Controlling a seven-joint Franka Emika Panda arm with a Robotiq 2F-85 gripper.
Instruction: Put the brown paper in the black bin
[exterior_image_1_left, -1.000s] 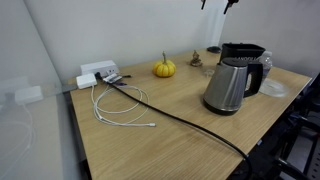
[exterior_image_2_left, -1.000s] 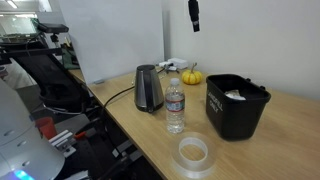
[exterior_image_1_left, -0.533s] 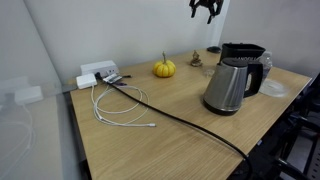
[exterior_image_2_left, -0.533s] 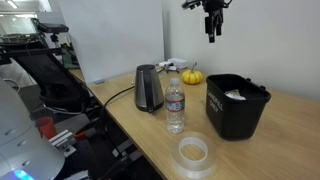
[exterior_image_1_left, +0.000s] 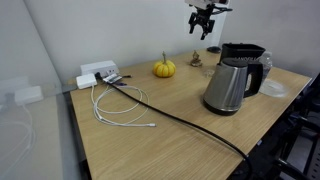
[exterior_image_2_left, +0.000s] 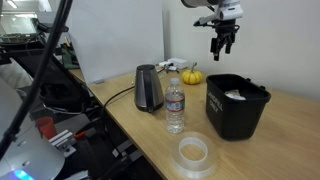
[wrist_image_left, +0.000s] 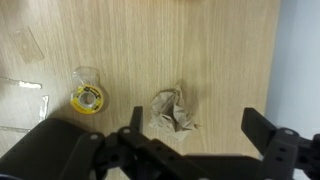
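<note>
Wrist view looks straight down on the brown paper (wrist_image_left: 172, 110), a crumpled wad lying on the wooden table (wrist_image_left: 200, 40). The gripper (wrist_image_left: 200, 118) has its fingers spread wide apart with nothing between them. In an exterior view the paper sits outside the black bin (exterior_image_1_left: 243, 50), near it, between the bin and the small pumpkin (exterior_image_1_left: 164, 68). The gripper hangs high above that spot, off the bin's pumpkin side. A steel kettle (exterior_image_1_left: 228, 86) stands just beside the bin.

Both exterior views share the table (exterior_image_1_left: 170, 145); wrist view looks down.
</note>
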